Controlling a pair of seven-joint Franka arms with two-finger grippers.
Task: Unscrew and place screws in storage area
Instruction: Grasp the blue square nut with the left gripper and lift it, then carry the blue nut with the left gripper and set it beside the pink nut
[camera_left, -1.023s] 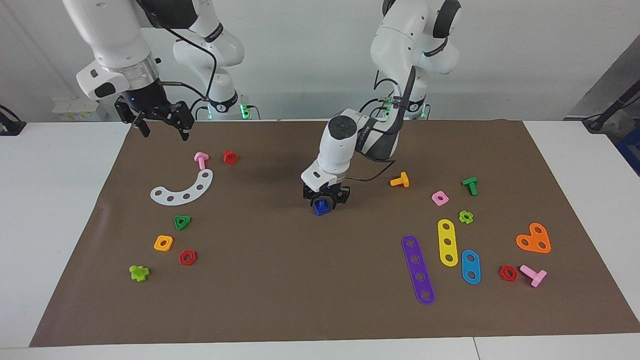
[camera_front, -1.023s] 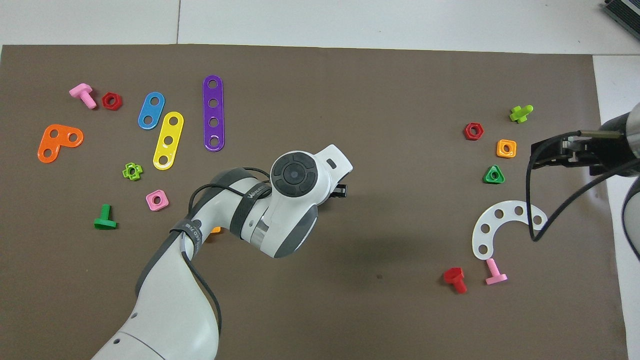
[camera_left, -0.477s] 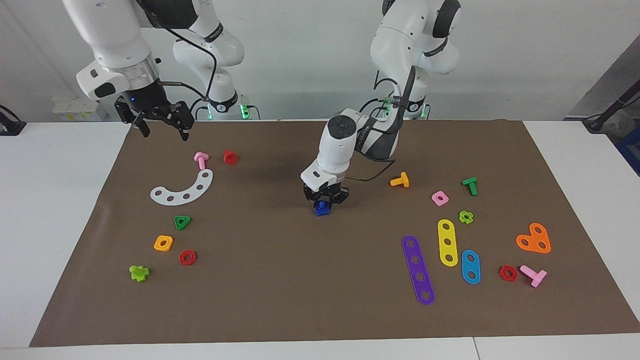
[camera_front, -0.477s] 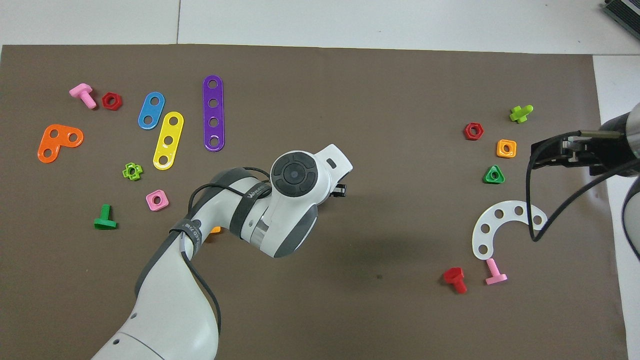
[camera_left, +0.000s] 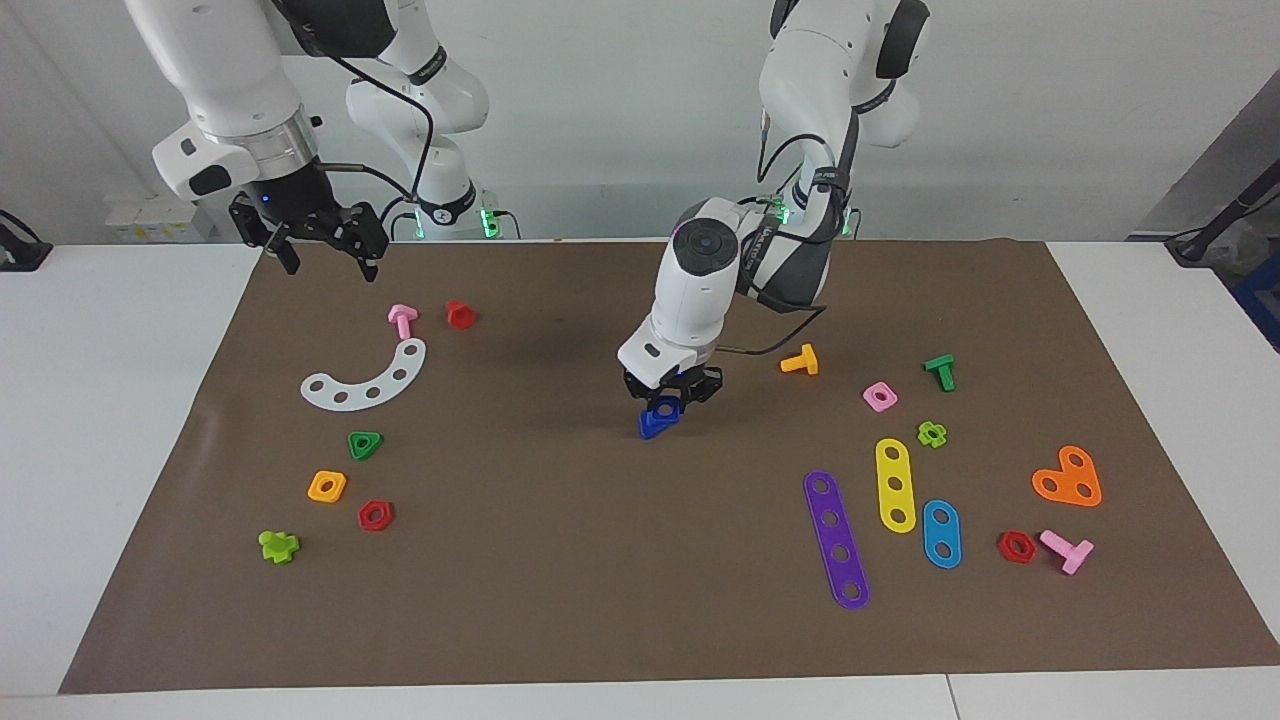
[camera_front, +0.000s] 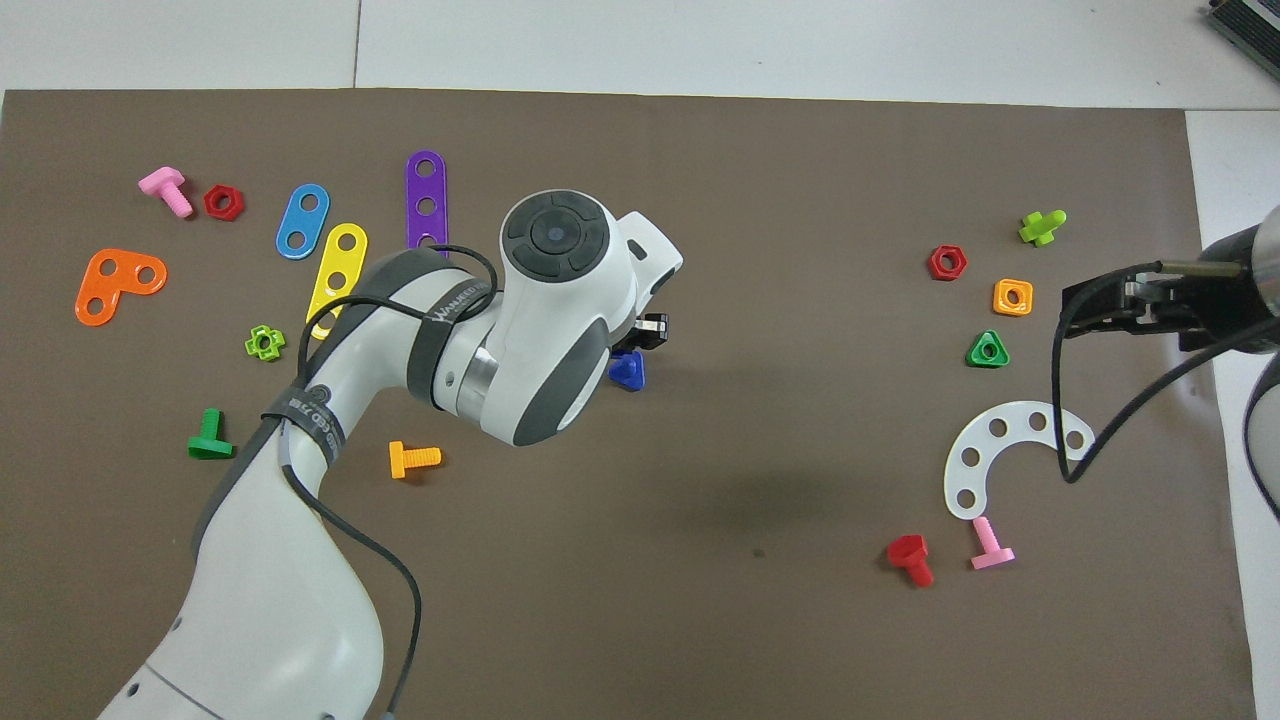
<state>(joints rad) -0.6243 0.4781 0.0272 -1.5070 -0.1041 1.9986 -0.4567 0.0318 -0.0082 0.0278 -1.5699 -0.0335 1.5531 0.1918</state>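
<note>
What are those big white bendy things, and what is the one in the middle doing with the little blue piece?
They are two robot arms. One picture looks at them from across the table, the other looks down from above. Each arm ends in an end effector with two fingers for pinching. The left end effector is over the middle of the brown mat, gripping a blue screw with a triangle head. The right end effector waits, open, above the mat's edge near a white curved strip, a green triangle nut and an orange square nut. Toward the left arm's end lie purple, yellow and blue strips.
</note>
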